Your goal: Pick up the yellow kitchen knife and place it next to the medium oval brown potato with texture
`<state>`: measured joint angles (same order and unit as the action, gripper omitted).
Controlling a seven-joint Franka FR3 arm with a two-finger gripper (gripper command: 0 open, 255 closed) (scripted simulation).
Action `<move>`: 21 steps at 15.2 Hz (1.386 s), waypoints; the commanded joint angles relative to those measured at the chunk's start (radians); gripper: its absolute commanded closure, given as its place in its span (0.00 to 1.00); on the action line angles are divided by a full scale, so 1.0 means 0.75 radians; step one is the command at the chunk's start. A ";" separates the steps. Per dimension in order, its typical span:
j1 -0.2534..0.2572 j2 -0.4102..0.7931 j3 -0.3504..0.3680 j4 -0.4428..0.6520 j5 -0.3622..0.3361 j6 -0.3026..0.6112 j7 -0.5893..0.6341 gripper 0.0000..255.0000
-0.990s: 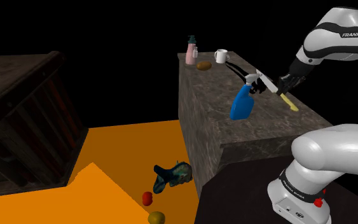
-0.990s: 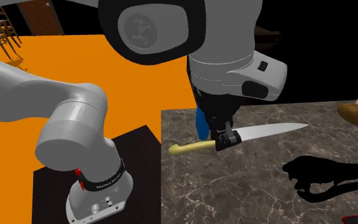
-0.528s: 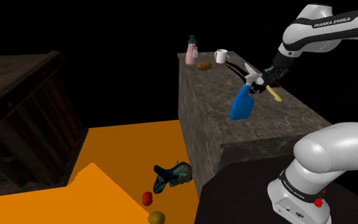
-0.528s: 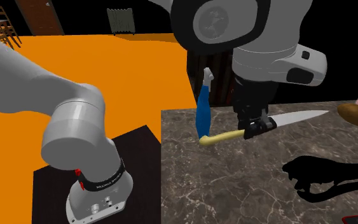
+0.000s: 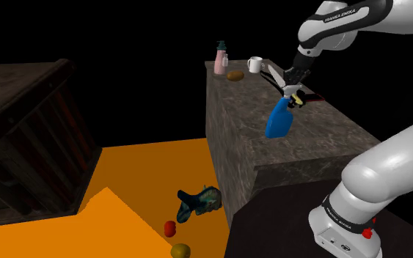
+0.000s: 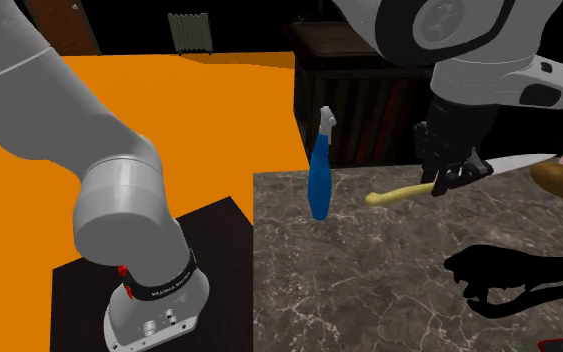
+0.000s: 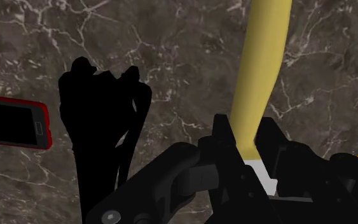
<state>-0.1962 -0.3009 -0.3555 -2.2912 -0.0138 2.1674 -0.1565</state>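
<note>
Closest to the stand, a blue spray bottle (image 6: 319, 185) stands upright near the tabletop's (image 6: 369, 300) long edge, the one facing the orange floor. Just past it the claw (image 6: 456, 180) is clenched on the knife (image 6: 399, 193), pinching it where the yellow handle meets the pale blade. The knife looks to be carried clear of the marbled surface, about midway along the tabletop's length.

Its long axis runs roughly along the tabletop. The handle trails back toward the stand end and dips a little, while the blade leads toward the far end. Under and beside the claw lie a flat black shape (image 7: 104, 127) and a red-rimmed phone (image 7: 9, 124). At the far end, the brown potato (image 5: 235, 75), a white mug (image 5: 254, 64) and a pink bottle (image 5: 221, 59) crowd together near the corner.

What worries me is that narrow pinch with the whole handle hanging out behind it. A quick swing or a bump could let the knife swivel in the claw, and the set-down would come out crooked. The blade tip gets there first, so running a touch too far would prod the potato and roll it, or clip the mug or the bottle. Stopping short would drop the knife on the black shape or the phone. Letting go while it's tilted means the handle lands first and the blade may slap down and skid.
</note>
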 commanded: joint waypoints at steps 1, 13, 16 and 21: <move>0.023 0.110 -0.008 0.090 0.040 0.016 -0.011 1.00; 0.045 0.756 0.012 0.839 0.279 -0.130 -0.043 1.00; 0.017 0.933 0.029 1.091 0.326 -0.211 -0.034 1.00; 0.006 1.006 0.042 1.127 0.346 -0.178 -0.037 1.00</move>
<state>-0.1924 0.4474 -0.3256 -1.4449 0.2441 2.0270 -0.1852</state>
